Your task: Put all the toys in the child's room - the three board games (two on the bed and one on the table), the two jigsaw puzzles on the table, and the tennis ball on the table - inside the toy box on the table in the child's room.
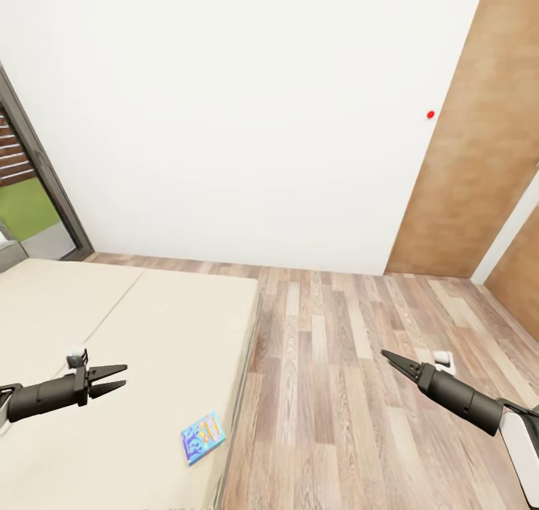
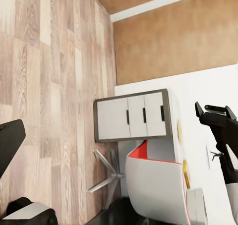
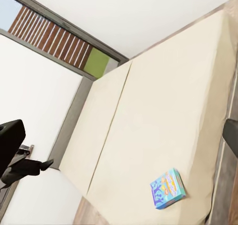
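Looks like the approach-to-the-bed step, nothing picked up yet. Light blue board game (image 1: 203, 437) lying flat on the bed (image 1: 150, 323), lower middle of the frame, right by the mattress edge. Left gripper (image 1: 118, 376) hovering lower left over the bed, fingers spread and empty. Right gripper (image 1: 386, 356) out over the floor (image 1: 352, 390), looks wide open, empty. Next up, probably: roll closer, lower an arm onto that box.

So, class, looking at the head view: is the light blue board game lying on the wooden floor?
No, the light blue board game lies flat on the beige bed, near its edge beside the floor.
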You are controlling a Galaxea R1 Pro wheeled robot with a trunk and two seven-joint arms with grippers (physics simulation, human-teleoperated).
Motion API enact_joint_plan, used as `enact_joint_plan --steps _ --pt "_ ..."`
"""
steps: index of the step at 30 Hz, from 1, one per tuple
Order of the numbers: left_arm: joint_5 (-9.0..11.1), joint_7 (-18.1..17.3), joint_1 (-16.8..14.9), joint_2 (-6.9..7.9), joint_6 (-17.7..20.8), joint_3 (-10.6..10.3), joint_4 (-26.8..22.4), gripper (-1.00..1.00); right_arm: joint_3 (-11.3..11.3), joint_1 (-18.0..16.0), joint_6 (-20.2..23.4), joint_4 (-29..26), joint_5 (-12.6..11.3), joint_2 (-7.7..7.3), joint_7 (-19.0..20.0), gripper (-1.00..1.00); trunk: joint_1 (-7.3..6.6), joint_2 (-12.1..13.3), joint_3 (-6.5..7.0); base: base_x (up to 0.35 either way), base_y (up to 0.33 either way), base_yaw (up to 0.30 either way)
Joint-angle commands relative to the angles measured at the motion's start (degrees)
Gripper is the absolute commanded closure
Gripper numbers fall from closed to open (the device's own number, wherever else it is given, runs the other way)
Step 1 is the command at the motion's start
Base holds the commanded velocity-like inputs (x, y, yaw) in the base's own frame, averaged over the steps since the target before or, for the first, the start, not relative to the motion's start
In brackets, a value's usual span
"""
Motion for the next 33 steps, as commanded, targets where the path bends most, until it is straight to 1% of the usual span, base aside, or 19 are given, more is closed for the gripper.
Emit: enact_joint_plan --steps 1,7,25,28,33 --pt "-0.11 -0.25 -0.06 -0.01 0.61 0.04 0.02 -1.0 -0.09 -0.04 0.26 -0.03 -0.06 -0.01 0.16 -1.0 0.03 -0.12 -0.12 0.0 0.0 0.213" --pt "-0.12 -0.25 -0.06 -0.05 0.61 0.04 0.04 -1.0 -0.04 -0.04 0.28 0.08 -0.04 -0.06 0.14 -1.0 0.03 -0.12 -0.12 0.0 0.0 0.129" --pt "-0.12 -0.25 -0.06 -0.02 0.61 0.04 0.04 -1.0 -0.04 -0.04 0.25 -0.16 -0.02 -0.04 0.1 -1.0 0.03 -0.12 -0.12 0.0 0.0 0.015" --pt "-0.12 -0.25 -0.06 -0.01 0.61 0.04 0.04 -1.0 -0.05 -0.04 0.25 -0.18 -0.02 -0.07 0.1 -1.0 0.03 -0.12 -0.12 0.0 0.0 0.125" --pt "-0.12 -0.25 -0.06 -0.07 0.61 0.04 0.1 -1.0 -0.01 -0.04 0.25 -0.19 0.02 -0.06 0.1 -1.0 0.03 -0.12 -0.12 0.0 0.0 0.234"
